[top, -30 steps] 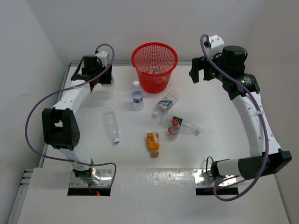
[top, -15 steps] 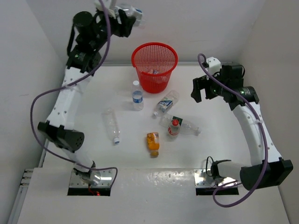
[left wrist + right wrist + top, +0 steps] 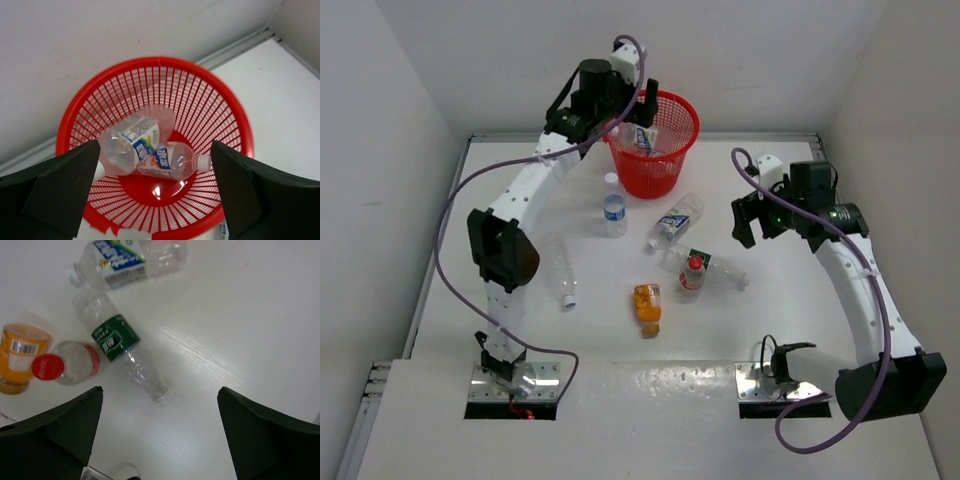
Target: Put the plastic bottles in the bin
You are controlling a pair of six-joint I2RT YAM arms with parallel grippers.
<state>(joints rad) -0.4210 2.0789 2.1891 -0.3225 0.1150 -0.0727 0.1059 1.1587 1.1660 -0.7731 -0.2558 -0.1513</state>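
Note:
My left gripper (image 3: 628, 128) hangs open over the red mesh bin (image 3: 665, 172). In the left wrist view its fingers (image 3: 60, 185) stand wide apart above the bin (image 3: 235, 117), and two clear blue-labelled bottles (image 3: 131, 144) (image 3: 172, 160) lie loose inside. On the table are an upright bottle (image 3: 613, 208), a clear one on its side (image 3: 560, 268), an orange one (image 3: 647, 306), a blue-labelled one (image 3: 675, 222), a green-labelled one (image 3: 718, 270) and a red-capped one (image 3: 693, 272). My right gripper (image 3: 750, 215) is open and empty above the green-labelled bottle (image 3: 114, 337).
White walls close in the table at the back and both sides. Purple cables loop off both arms. The arm bases (image 3: 515, 385) sit on metal plates at the near edge. A strip of bare table lies between the bottle cluster and the right wall.
The left arm swung up from the table's back left corner over to the bin and opened, and the bottle it carried now lies in the bin. The right gripper dropped lower toward the bottle cluster.

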